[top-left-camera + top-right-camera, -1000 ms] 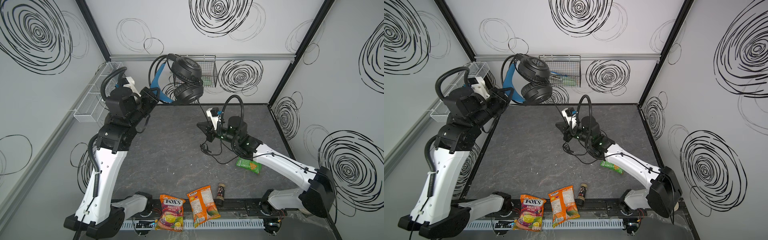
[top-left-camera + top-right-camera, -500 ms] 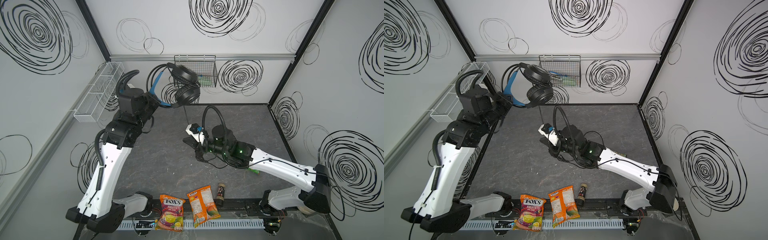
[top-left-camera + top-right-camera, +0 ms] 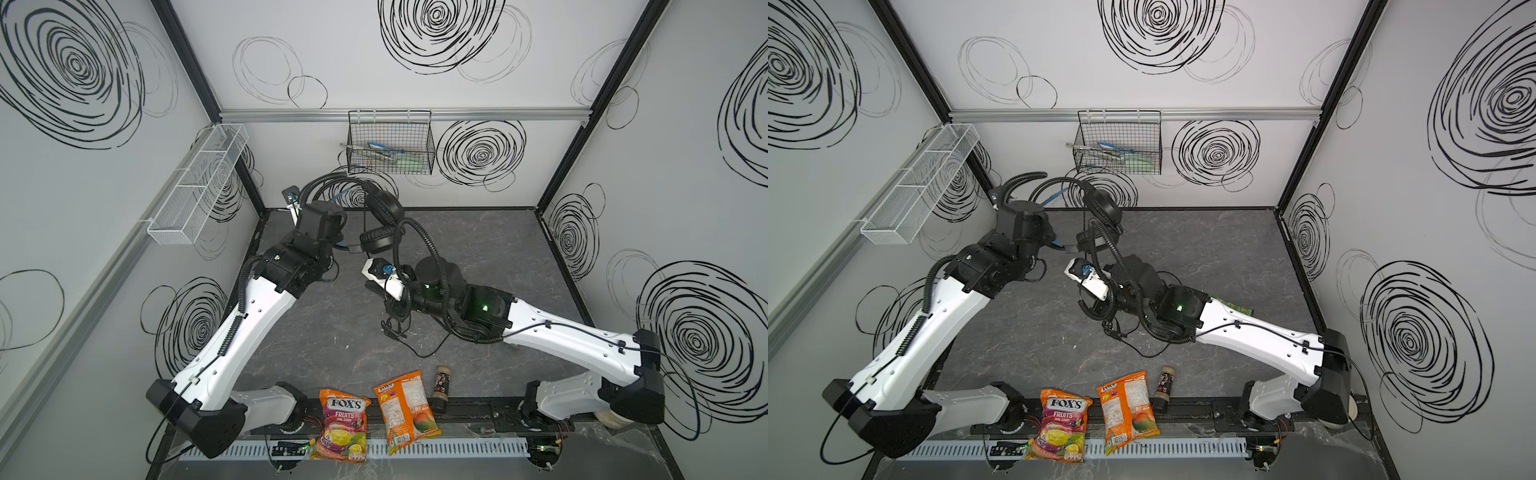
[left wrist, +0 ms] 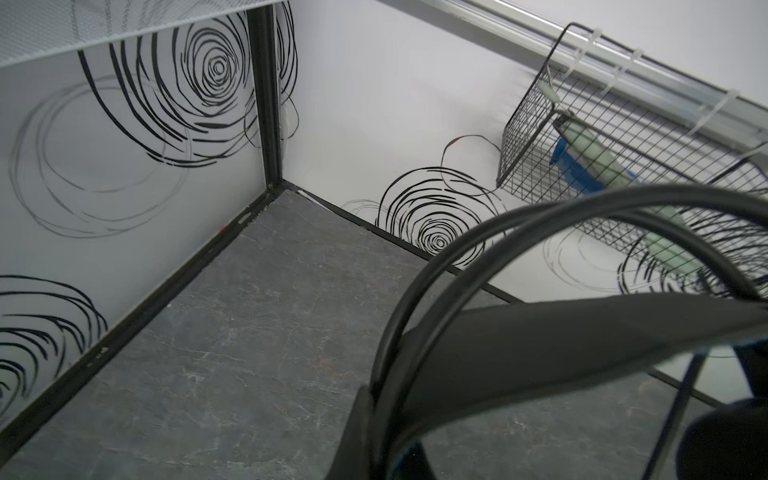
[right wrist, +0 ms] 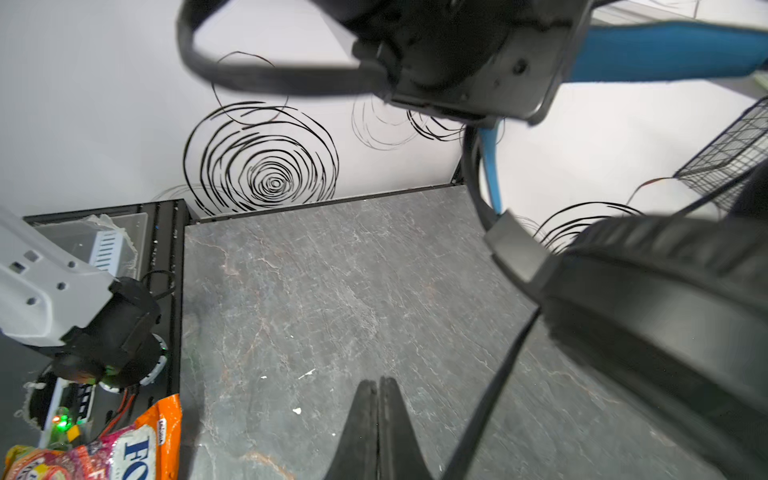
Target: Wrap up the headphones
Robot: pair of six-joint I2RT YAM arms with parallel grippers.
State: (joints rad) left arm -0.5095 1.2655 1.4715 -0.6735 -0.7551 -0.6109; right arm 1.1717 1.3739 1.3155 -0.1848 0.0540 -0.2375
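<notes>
- white mesh rack [image 3: 199,183]: fixed to the side wall, 9 o'clock of the scene in both top views.
- left claw [image 3: 343,244]: at 11 o'clock over the worktop [image 3: 490,249], clamped on the headband of the headphones [image 3: 376,241]. In the right wrist view the blue inner band comes out on both sides of it.
- headphones: carried by that claw near the back left corner. Both cups are on its 3 o'clock side, one cup at 12 o'clock of the other. In the left wrist view the wire arch and band fill the lower right close up, with the worktop beneath.
- FOX'S candy bag [image 3: 343,424]: 6 o'clock, lying across the front edge.
- right claw [image 5: 377,380]: 5 o'clock of the cups, near the worktop centre, fingers pressed flat together.
- cable [image 5: 498,374]: thin and black, runs from the near cup just beside the right claw's fingers. Cannot tell whether it is pinched further back. In both top views, loose loops hang in the air at 6 o'clock of that claw.
- black wire basket [image 3: 390,143]: on the back wall, 12 o'clock, with green and blue items inside.
- orange snack bag [image 3: 405,409]: at 3 o'clock of the candy bag.
- small brown bottle [image 3: 441,384]: at 3 o'clock of the orange snack bag.
- green packet [image 3: 1233,305]: flat on the worktop, partly hidden under the right arm.
</notes>
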